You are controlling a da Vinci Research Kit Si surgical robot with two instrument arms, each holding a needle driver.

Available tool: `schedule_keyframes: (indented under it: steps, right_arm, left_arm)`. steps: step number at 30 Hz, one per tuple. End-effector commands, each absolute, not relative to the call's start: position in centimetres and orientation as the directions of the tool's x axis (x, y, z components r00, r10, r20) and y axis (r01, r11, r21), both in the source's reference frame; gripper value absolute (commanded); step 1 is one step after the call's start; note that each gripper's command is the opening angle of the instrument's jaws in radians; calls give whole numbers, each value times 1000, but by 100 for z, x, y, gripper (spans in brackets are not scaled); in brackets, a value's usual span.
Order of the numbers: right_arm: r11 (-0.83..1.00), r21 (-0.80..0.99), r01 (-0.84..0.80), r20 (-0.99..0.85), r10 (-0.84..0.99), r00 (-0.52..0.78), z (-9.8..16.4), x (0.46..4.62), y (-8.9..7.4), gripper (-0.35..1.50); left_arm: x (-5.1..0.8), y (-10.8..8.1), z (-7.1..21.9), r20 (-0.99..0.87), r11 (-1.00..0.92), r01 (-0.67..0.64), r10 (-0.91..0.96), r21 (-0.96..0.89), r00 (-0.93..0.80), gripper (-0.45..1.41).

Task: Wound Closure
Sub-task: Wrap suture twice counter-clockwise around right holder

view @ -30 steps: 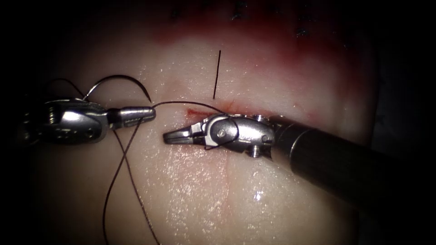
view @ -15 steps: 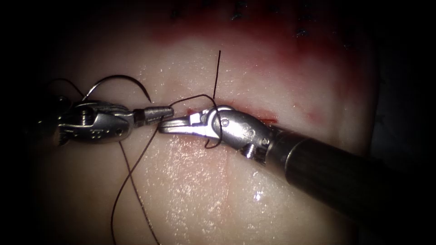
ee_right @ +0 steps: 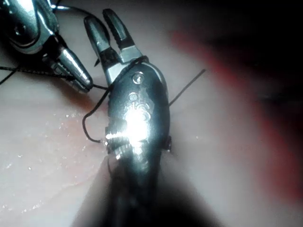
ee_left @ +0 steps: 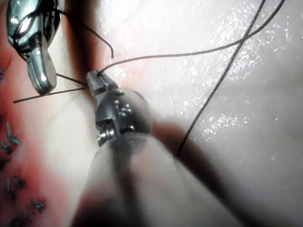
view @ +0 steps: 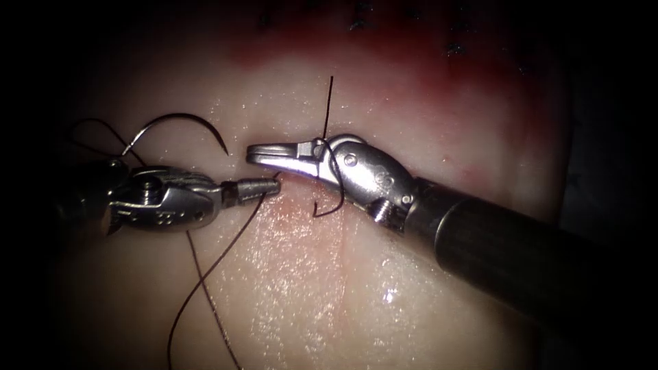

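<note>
Left claw (view: 264, 187) clenched on the thread (view: 205, 274); right claw (ee_right: 108, 28) slightly parted, apparently grasping nothing, thread looped round its wrist; needle (view: 179, 123) lies free on the tissue (view: 295, 274), left of the cut (view: 340, 253).

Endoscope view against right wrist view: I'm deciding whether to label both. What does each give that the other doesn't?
Endoscope view adds: the curved needle, lying on the tissue beyond the left tool, held by neither tool and not visibly driven into the tissue.
Right wrist view adds: the right tool seen end-on, its fingers plainly apart and holding nothing.
Both share: the left tool shut on the thread, and thread looped round the right tool just behind its fingers.
</note>
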State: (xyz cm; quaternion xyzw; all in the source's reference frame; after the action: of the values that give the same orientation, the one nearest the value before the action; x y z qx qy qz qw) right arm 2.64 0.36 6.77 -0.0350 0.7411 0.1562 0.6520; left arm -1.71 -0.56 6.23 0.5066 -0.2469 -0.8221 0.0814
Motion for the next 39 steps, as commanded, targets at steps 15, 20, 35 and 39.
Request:
schedule_keyframes:
  steps: [15,20,35,39]
  right_arm:
    - [934,155,-321,-986,166,7,700,272,41,132]
    - [952,132,-275,-985,157,69,711,274,30,132]
    - [983,164,-85,-975,174,140,738,280,-13,129]
    - [982,183,-39,-976,186,111,735,283,-19,124]
  left_arm:
    - [-195,-87,578,-766,-844,-56,-453,533,-455,-35]
    - [-197,-85,555,-765,-833,-31,-491,552,-418,-35]
    - [-176,3,535,-806,-834,-37,-519,550,-283,-35]
    - [-172,16,554,-835,-859,-31,-487,511,-255,-35]
